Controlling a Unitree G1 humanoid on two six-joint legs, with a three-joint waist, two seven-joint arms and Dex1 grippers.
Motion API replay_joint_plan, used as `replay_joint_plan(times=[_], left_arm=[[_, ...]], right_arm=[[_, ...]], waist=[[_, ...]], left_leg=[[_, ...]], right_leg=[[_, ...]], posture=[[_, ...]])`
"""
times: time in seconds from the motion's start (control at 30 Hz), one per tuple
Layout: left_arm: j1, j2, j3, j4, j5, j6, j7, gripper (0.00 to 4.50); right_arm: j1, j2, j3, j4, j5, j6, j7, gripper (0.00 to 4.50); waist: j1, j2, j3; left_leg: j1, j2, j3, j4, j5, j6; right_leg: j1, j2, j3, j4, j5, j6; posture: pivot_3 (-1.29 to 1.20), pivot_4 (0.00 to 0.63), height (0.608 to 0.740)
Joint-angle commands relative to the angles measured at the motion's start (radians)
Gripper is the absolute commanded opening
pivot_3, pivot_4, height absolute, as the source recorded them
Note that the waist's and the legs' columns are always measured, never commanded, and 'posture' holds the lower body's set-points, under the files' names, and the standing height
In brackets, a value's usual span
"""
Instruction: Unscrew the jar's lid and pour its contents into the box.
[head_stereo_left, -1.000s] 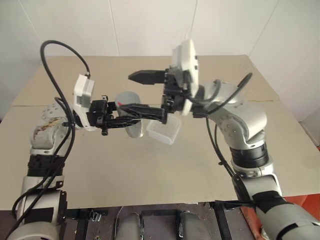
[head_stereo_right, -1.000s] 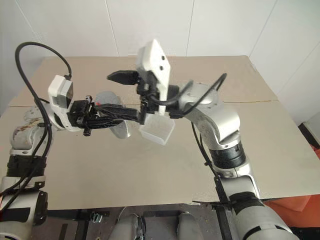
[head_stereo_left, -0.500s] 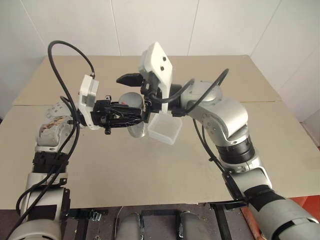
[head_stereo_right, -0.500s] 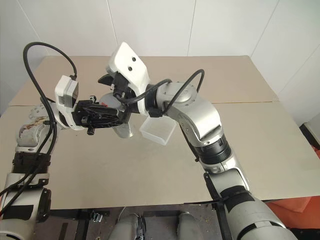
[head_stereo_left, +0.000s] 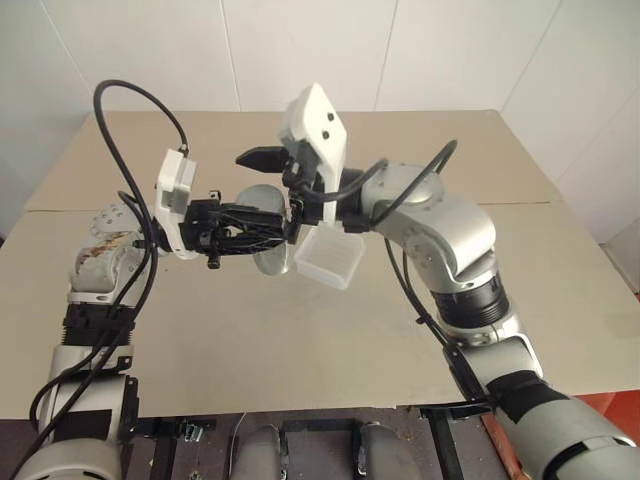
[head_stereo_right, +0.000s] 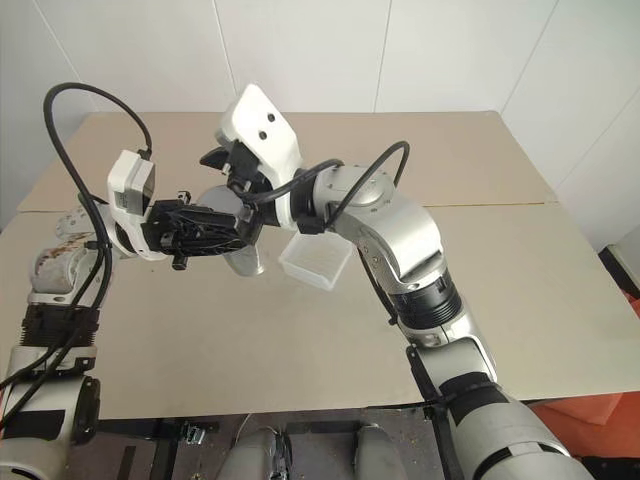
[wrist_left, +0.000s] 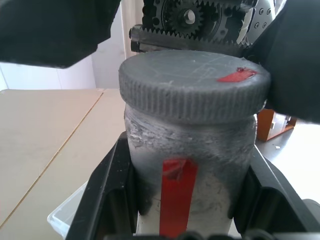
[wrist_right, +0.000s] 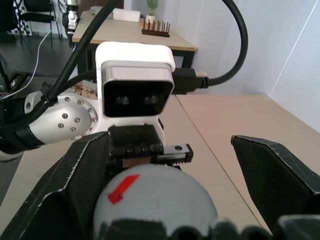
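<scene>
Above the table (head_stereo_left: 300, 350), left pincer (wrist_left: 190, 200) clamped on jar (wrist_left: 187, 165), right pincer (wrist_right: 165, 200) spread wide around lid (wrist_left: 192, 85)

No readable txt, labels or nos. anywhere.

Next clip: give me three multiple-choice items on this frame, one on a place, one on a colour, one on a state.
1. Where is the box?
A. on the table, below the arms
B. in the right hand
C. on top of the jar

2. What colour is the mark on the lid?
A. blue
B. red
C. green

3. How is the jar held?
A. lying loose on the table
B. clamped in the shut left hand
C. hanging from the lid

Key: 1 A, it sits on the table; 2 B, red strip on the grey cap; 3 B, black fingers press both sides.
</scene>
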Motion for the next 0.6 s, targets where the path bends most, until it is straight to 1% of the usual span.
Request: replay_joint_plan(times=[0.03,0.23,0.43,0.6], left_arm=[[-0.008,0.034,0.04,-0.033,-0.016,-0.003,-0.013,1.95],[-0.009,0.059,0.05,-0.028,-0.023,-0.005,-0.013,1.95],[0.009,0.065,0.058,-0.042,-0.027,-0.006,-0.009,1.95],[0.011,0.067,0.068,-0.043,-0.028,0.002,-0.014,1.95]], right_arm=[[0.019,-0.062,-0.063,-0.027,-0.002,-0.011,0.015,4.47],[0.044,-0.136,-0.08,-0.029,0.007,-0.006,0.029,4.47],[0.029,-0.144,-0.148,0.003,0.032,-0.002,0.002,4.47],[0.04,-0.179,-0.163,0.013,0.032,-0.014,0.015,4.47]], waist=[[0.0,0.0,0.0],[0.0,0.0,0.0],[-0.002,0.0,0.0],[0.006,0.0,0.0]], left_leg=[[0.0,0.0,0.0,0.0,0.0,0.0],[0.0,0.0,0.0,0.0,0.0,0.0],[0.0,0.0,0.0,0.0,0.0,0.0],[0.0,0.0,0.0,0.0,0.0,0.0]], right_leg=[[0.0,0.0,0.0,0.0,0.0,0.0],[0.0,0.0,0.0,0.0,0.0,0.0],[0.0,0.0,0.0,0.0,0.0,0.0],[0.0,-0.001,0.0,-0.001,0.0,0.0]], posture=[[0.0,0.15,0.74],[0.0,0.15,0.74],[0.0,0.15,0.74],[0.0,0.15,0.74]])
